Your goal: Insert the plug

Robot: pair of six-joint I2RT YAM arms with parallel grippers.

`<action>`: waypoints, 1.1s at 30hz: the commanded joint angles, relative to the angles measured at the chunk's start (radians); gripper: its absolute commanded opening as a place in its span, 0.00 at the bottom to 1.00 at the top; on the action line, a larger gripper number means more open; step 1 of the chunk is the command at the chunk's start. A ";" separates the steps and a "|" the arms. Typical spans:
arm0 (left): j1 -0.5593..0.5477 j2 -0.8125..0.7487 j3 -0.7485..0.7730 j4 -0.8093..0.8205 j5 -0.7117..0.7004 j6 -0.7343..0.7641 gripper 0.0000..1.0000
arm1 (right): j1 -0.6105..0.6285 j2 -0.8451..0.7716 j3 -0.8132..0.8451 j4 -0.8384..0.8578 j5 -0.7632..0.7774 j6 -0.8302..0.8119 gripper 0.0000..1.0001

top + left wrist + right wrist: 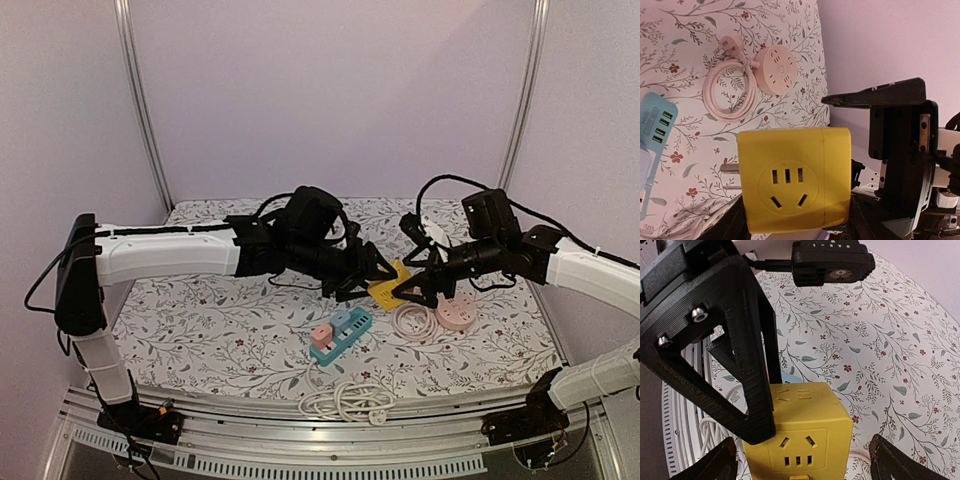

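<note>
The plug is a yellow cube adapter (388, 285) with socket holes on its faces (795, 180) and metal prongs (729, 170) sticking out of one side. My left gripper (375, 275) is shut on it and holds it above the floral mat; one of the left fingers (750, 390) presses on the cube (810, 425). My right gripper (807, 471) is open, with its fingertips (715, 465) apart from the cube on either side. A blue-green power strip (340, 335) lies below them, with a pink plug in its near end.
A round pink socket (778, 70) with a coiled pink cable (412, 320) and its plug (731, 46) lies to the right of the strip. A white cable bundle (348, 402) sits at the near table edge. Walls enclose the table.
</note>
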 commanded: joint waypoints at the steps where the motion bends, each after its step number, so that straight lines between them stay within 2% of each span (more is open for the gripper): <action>1: -0.002 -0.045 0.033 -0.024 0.004 0.036 0.31 | 0.006 0.002 -0.006 0.020 0.014 -0.016 0.89; 5: -0.014 -0.046 0.031 -0.027 -0.003 0.043 0.31 | 0.008 0.015 0.013 0.001 0.008 -0.032 0.83; 9: -0.023 -0.051 0.025 -0.031 -0.012 0.046 0.31 | 0.011 0.029 0.021 -0.022 0.008 -0.052 0.72; 18: -0.031 -0.080 -0.016 -0.022 -0.026 0.045 0.31 | 0.034 0.025 0.017 -0.026 -0.015 -0.070 0.31; 22: -0.035 -0.090 -0.028 -0.020 -0.038 0.043 0.33 | 0.042 0.026 0.023 -0.024 -0.023 -0.065 0.07; 23: -0.036 -0.093 -0.030 -0.019 -0.043 0.042 0.36 | 0.044 0.027 0.027 -0.024 -0.026 -0.064 0.02; 25: -0.036 -0.101 -0.035 -0.019 -0.053 0.040 0.45 | 0.048 0.031 0.033 -0.026 -0.028 -0.059 0.00; 29: -0.037 -0.127 -0.031 -0.047 -0.097 0.057 0.78 | 0.051 0.027 0.034 -0.003 -0.035 -0.016 0.00; 33: -0.037 -0.175 -0.060 -0.077 -0.154 0.077 0.98 | 0.052 0.004 0.028 0.049 -0.032 0.035 0.00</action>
